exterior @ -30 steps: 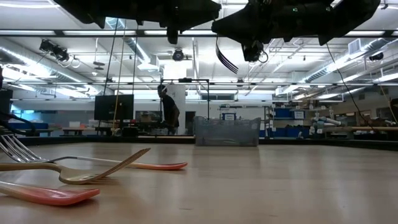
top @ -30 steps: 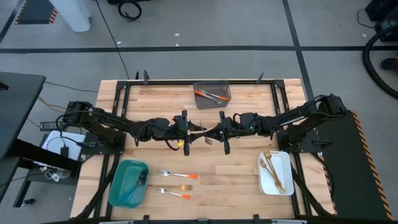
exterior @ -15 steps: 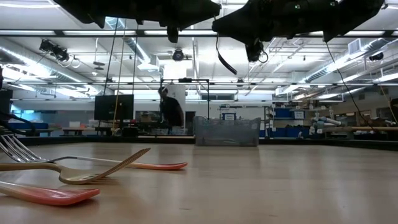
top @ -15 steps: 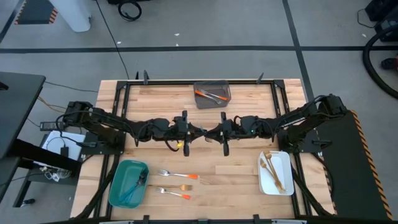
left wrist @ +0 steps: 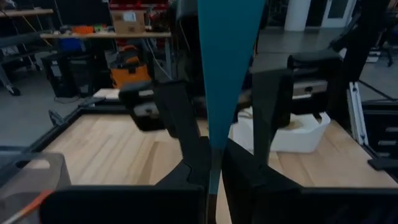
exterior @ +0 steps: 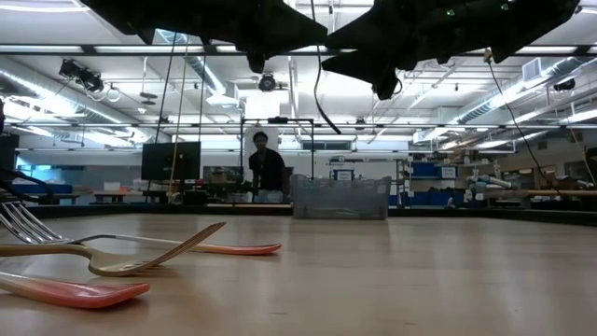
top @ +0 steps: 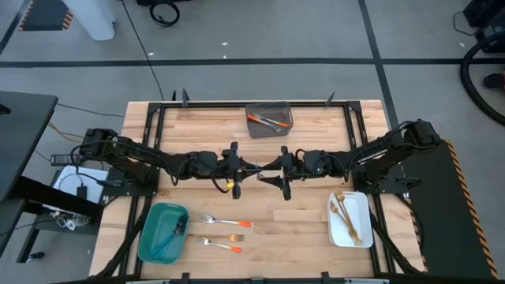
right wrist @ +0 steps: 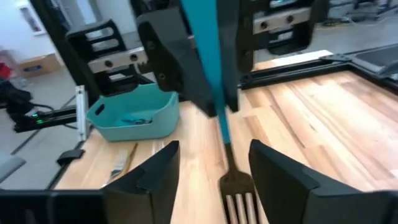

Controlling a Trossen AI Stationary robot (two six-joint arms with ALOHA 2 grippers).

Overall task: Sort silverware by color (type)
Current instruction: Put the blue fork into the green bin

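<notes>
**A:** Where is the blue-handled fork (right wrist: 219, 118) right now?

**B:** In the air above the middle of the light wooden worktop (top: 308, 225), between the two arms. The left end effector (top: 241, 169) has its fingers (left wrist: 193, 155) pinched tight on the blue handle; the dark head and tines point toward the other arm.

**A:** And the right end effector (top: 272, 170)?

**B:** Its fingers (right wrist: 152, 171) stand wide apart on either side of the fork's tines without touching them. It holds nothing.

**A:** What about the remaining silverware?

**B:** Two orange-handled forks with silver heads (top: 225, 222) lie on the worktop near its front edge, one just behind the other, beside the teal oval bin (top: 150, 233), which has blue pieces in it. The white rectangular bin (top: 359, 229) at the front right holds gold cutlery (top: 343, 213). The grey bin (top: 272, 110) at the back centre holds two orange-handled pieces (top: 264, 121).

**A:** Anything beyond the worktop?

**B:** From the low view, a person (exterior: 264, 163) stands in the room behind the grey bin.
</notes>
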